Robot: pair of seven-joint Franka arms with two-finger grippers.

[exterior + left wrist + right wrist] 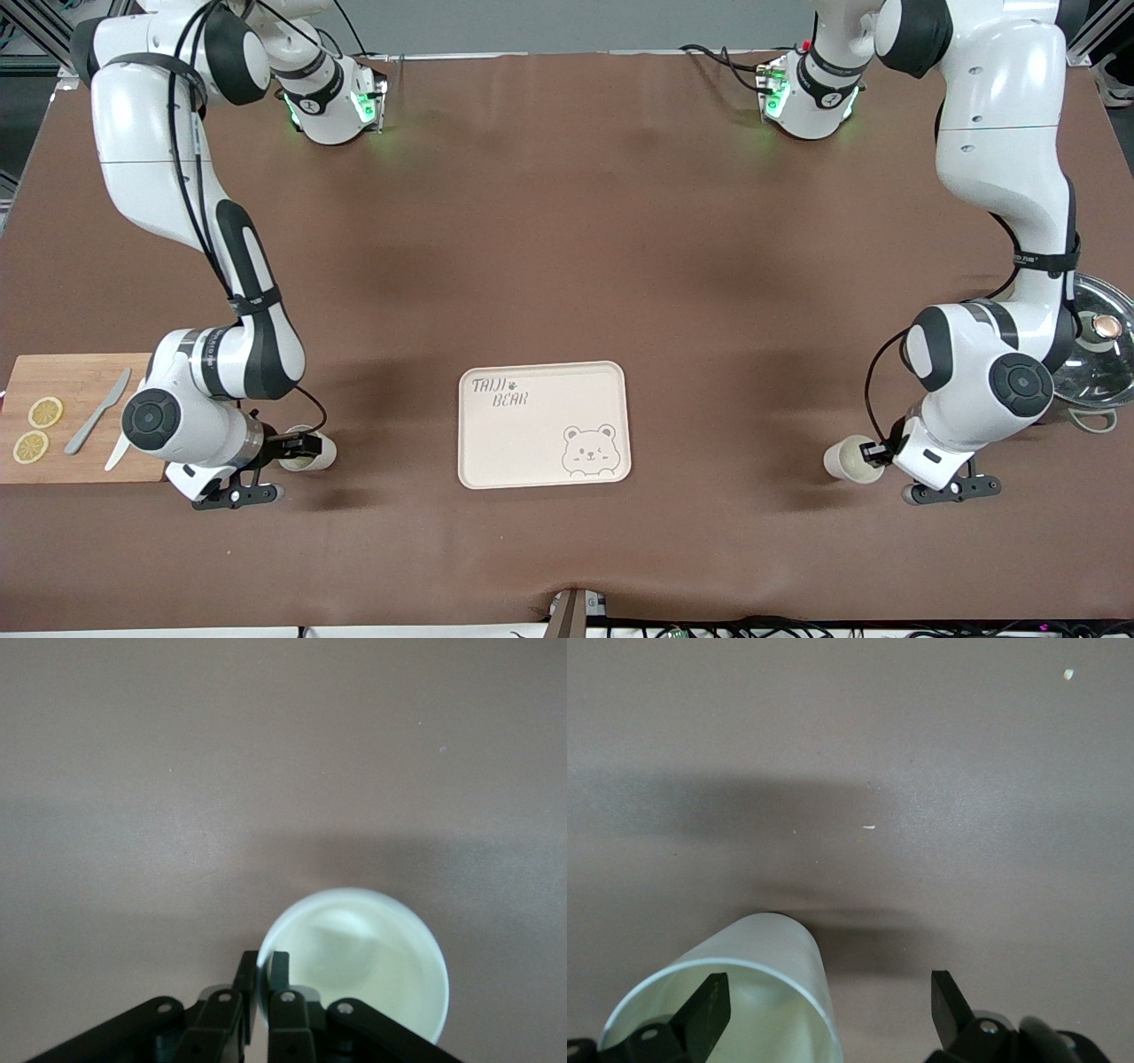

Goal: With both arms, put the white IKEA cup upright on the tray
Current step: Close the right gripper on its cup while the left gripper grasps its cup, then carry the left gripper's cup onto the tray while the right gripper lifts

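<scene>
The tray (543, 425) lies flat on the brown counter (567, 248), nearest the front camera and midway between the two arms, with nothing on it. Toward the right arm's end, a white cup (309, 449) stands upright on the counter, its open mouth facing the right tool (285, 446); in the right wrist view this tool (828, 1010) is spread wide, one finger (707, 1010) inside the cup's (757, 992) mouth and the other outside its wall. Toward the left arm's end a second white cup (849, 459) also stands upright, mouth toward the left tool (877, 455). In the left wrist view that tool (262, 979) is clenched on the cup's (363, 970) rim. A wooden board (66, 399) with lemon slices (37, 429) and a knife (97, 411) sits beside the right arm, a glass lid (1101, 341) beside the left.
</scene>
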